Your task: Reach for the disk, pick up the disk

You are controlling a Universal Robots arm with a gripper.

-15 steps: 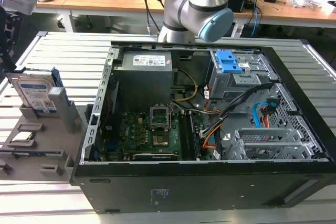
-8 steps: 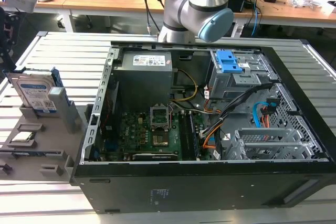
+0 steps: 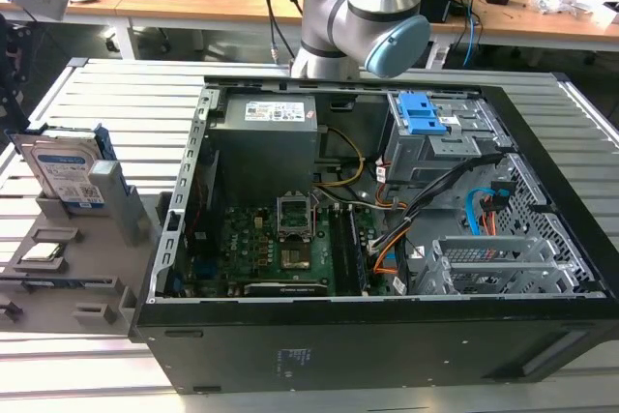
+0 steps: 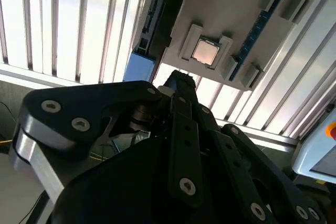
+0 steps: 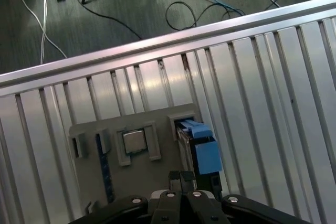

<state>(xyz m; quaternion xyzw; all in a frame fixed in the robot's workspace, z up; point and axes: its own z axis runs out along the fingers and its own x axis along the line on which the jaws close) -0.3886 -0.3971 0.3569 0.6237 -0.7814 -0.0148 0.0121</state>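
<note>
Black linkage bars of my gripper [image 5: 182, 178] are crowding the foreground in both wrist views. My fingertips are pressing together, gripping nothing. Beyond them the disk [image 5: 195, 141] is standing on edge in a slot of the grey holder [image 5: 94, 132], blue bracket uppermost, just beside the square chip [image 5: 134, 141]. In the exterior view the holder is sitting on the slatted table [image 3: 116, 94] at the exterior view's left, outside the open computer case [image 3: 319, 336]. I am hanging over the holder, apart from the disk.
</note>
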